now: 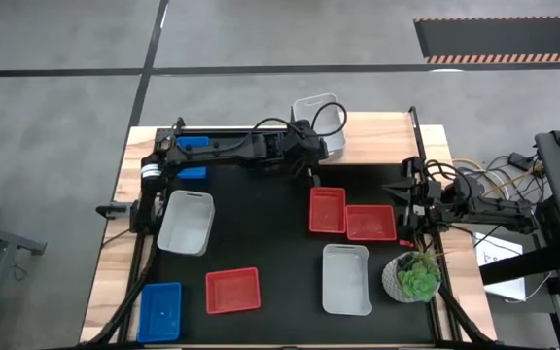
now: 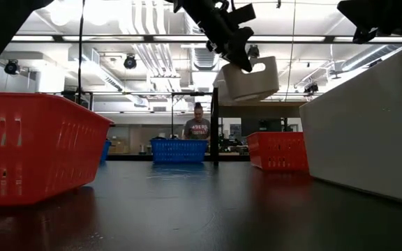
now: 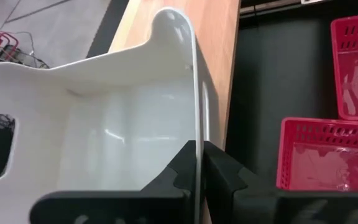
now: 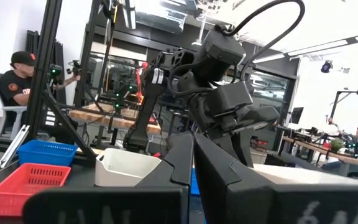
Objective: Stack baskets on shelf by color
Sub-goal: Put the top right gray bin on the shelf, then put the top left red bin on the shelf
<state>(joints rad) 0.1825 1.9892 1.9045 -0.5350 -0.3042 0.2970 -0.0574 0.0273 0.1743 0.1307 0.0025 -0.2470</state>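
Observation:
My left gripper (image 1: 311, 146) is shut on a white basket (image 1: 321, 122), which it holds in the air over the light-wood shelf (image 1: 382, 138) at the table's far side. Two red baskets (image 1: 327, 209) (image 1: 369, 222) sit side by side on the black tabletop just in front of the shelf. Another white basket (image 1: 185, 222) lies at the left, a third (image 1: 347, 279) at the near right, with a red one (image 1: 232, 290) and a blue one (image 1: 160, 311) near the front. My right gripper (image 4: 191, 149) waits shut at the table's right edge (image 1: 403, 190). My left gripper has one finger inside the white basket and one outside, pinching a side wall at its rim (image 3: 196, 146). The fingers slant downward, coming from the table's left. The basket hangs tilted below the gripper (image 2: 251, 80), clear of shelf and table.
A round white pot with a green plant (image 1: 414, 277) stands at the near right corner. Blue baskets (image 1: 192, 173) lie under the left arm at the far left. Black shelf posts (image 2: 215, 125) rise at the back. People sit in the room beyond (image 2: 198, 125).

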